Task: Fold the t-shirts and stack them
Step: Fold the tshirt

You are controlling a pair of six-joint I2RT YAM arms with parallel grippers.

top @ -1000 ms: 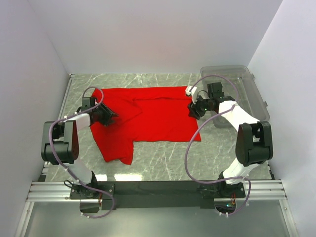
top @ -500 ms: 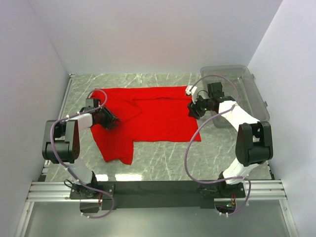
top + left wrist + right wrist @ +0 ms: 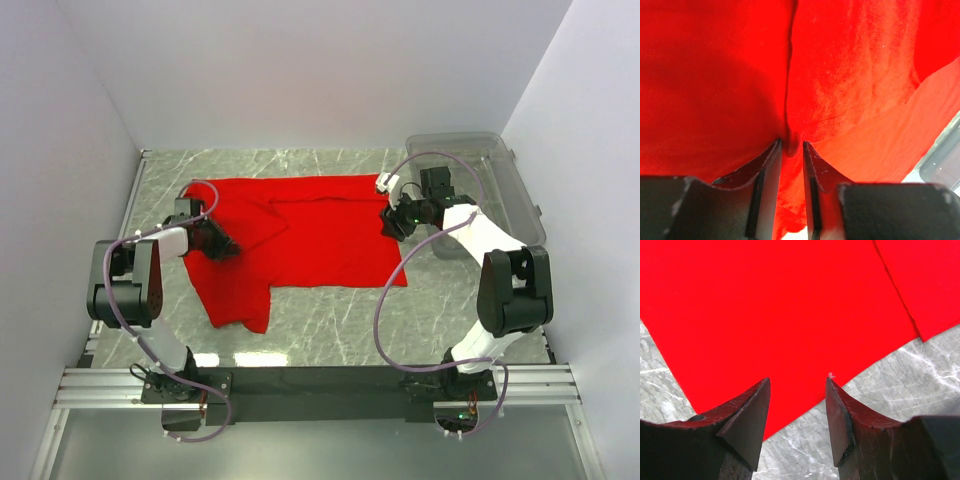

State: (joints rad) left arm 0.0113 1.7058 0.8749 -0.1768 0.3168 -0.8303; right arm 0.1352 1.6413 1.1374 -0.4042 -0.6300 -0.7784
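Red t-shirt [image 3: 320, 240] lies spread on the bench [image 3: 340, 325], across its far half. It reaches from near the left edge to just beside the clear plastic bin [image 3: 500, 185] in the far right corner. On the left side one flap of cloth runs toward the near edge; the rest lies mostly flat. A line crosses the cloth near its far side, and we cannot tell whether it is a seam or a fold.

Left gripper [image 3: 791, 145] is down on the left part of the shirt. We note its jaws standing narrow, with a raised ridge of red cloth caught between the tips; a crease runs away from that pinch.

Right gripper [image 3: 797, 382] sits over the right edge of the shirt, beside the bin. Its jaws stand well apart with nothing between them. Below them we see the cloth's edge and bare marbled bench. The fingertips [image 3: 760, 390] do not touch the surface.
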